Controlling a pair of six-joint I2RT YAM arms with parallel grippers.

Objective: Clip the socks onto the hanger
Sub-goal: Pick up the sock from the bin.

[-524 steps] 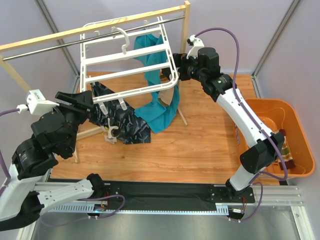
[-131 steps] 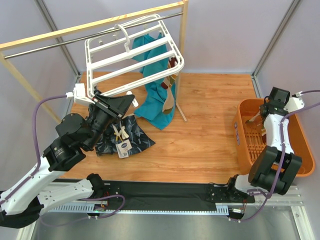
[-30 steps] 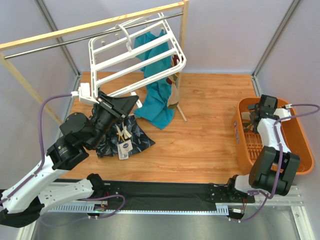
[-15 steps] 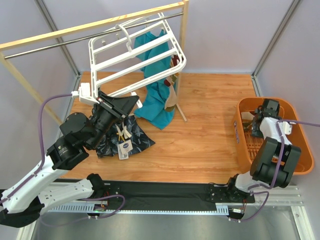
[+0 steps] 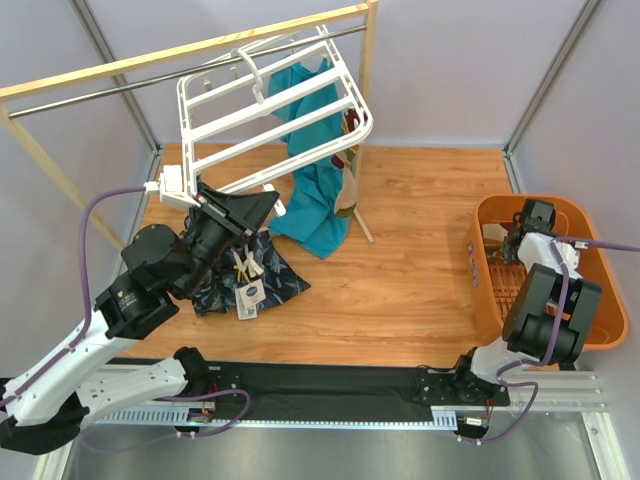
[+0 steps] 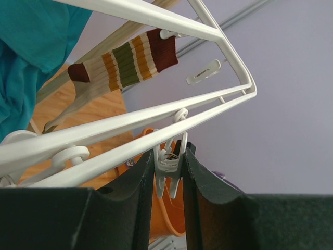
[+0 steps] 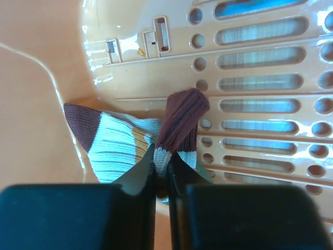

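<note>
The white hanger [image 5: 369,121] hangs tilted from the rail, and in the left wrist view its bars [image 6: 156,140] cross the frame. My left gripper [image 5: 255,206] [image 6: 168,150] is shut on one small white clip [image 6: 169,167] dangling from the hanger's near bar. One striped sock [image 6: 125,63] with maroon ends hangs clipped at the far bar. My right gripper [image 5: 516,247] [image 7: 163,162] is down inside the orange basket [image 5: 600,322]. It is shut on a raised fold of a cream and maroon sock [image 7: 112,143] lying on the basket floor.
A teal cloth [image 5: 315,190] hangs from the hanger, and a dark navy patterned cloth [image 5: 262,272] lies on the wooden table below it. The wooden rack with its metal rail [image 5: 200,62] spans the back. The slotted basket floor lies right under the sock.
My right gripper, open earlier, has moved across and down into the basket and closed on the sock. The left arm and hanger have moved too.
</note>
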